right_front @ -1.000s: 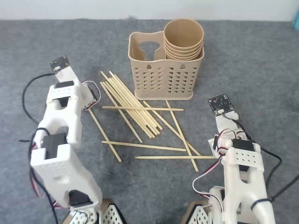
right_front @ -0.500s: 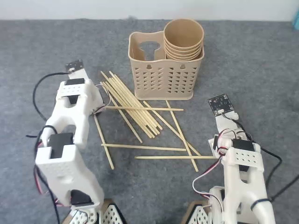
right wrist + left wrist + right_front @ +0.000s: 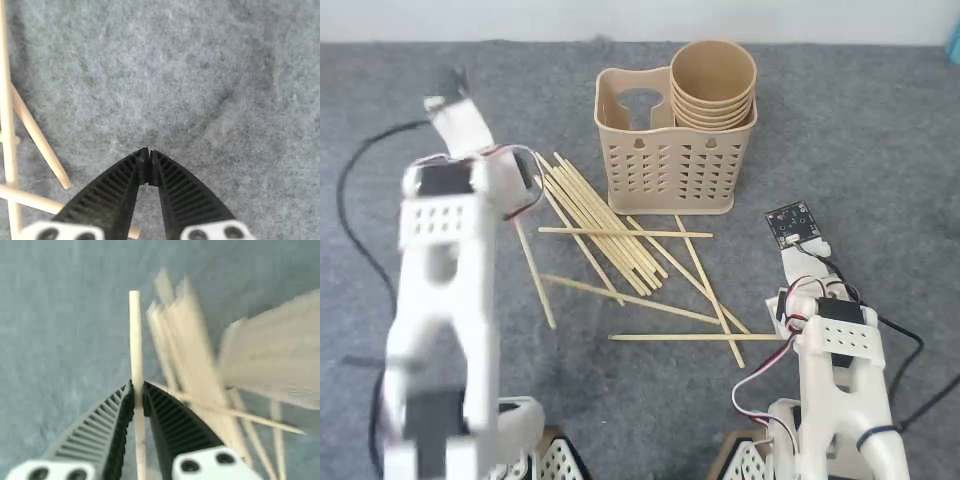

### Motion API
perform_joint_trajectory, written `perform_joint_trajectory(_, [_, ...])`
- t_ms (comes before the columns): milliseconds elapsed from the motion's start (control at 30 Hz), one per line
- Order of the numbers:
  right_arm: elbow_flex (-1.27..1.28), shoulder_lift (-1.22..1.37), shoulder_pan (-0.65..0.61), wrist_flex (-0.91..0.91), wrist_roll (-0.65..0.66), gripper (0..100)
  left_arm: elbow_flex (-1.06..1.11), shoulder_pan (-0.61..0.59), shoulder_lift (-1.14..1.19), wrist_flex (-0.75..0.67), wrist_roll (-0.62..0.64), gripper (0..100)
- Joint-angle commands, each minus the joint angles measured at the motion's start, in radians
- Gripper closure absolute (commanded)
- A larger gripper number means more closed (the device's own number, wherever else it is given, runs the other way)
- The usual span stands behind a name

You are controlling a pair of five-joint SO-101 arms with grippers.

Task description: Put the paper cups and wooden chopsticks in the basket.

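On the fuzzy grey mat point(image 3: 880, 150), the left gripper point(image 3: 137, 390) has its ribbed black fingers pinching one thin, straight wooden chopstick point(image 3: 134, 335). Just beside it lie the other chopsticks point(image 3: 600, 225): a tight fan of pale sticks with about five crossed loosely, too overlapped for an exact count. Behind stands one beige plastic basket point(image 3: 665, 175), perforated and split into two compartments. Roughly six nested brown paper cups point(image 3: 713, 85) fill its right one. The right gripper point(image 3: 149, 167) rests on bare mat, fingers pressed together.

1 basket point(image 3: 670, 180), approx 6 stacked paper cups point(image 3: 712, 108), approx 15 chopsticks point(image 3: 605, 225), 2 arms point(image 3: 840, 350)
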Motion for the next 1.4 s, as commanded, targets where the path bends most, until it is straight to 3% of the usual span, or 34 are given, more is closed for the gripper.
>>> perform_joint_trajectory(0, [-0.003, -0.039, 0.015, -0.018, 0.012, 99.0, -0.004, 0.074, -0.321, 0.005, -0.106, 99])
perform_joint_trajectory(133, [-0.003, -0.039, 0.015, -0.018, 0.012, 99.0, -0.004, 0.107, -0.445, -0.060, -0.123, 99])
perform_joint_trajectory(267, [-0.003, -0.039, 0.015, -0.016, 0.011, 99.0, -0.004, 0.109, -0.532, -0.221, -0.118, 99])
perform_joint_trajectory(433, [-0.003, -0.039, 0.015, -0.016, 0.008, 99.0, 0.050, 0.120, -0.629, -0.559, -0.118, 99])
perform_joint_trajectory(700, [-0.003, -0.039, 0.015, -0.018, 0.008, 99.0, 0.302, 0.296, -0.709, -1.112, -0.118, 99])
perform_joint_trajectory(967, [-0.003, -0.039, 0.015, -0.019, 0.006, 99.0, 0.259, 0.384, -0.552, -1.162, -0.124, 99])
perform_joint_trajectory(1133, [-0.003, -0.039, 0.013, -0.021, 0.006, 99.0, 0.246, 0.391, -0.379, -1.321, -0.124, 99])
perform_joint_trajectory(1367, [-0.005, -0.039, 0.012, -0.022, 0.012, 99.0, 0.268, 0.391, -0.212, -1.398, -0.121, 99])
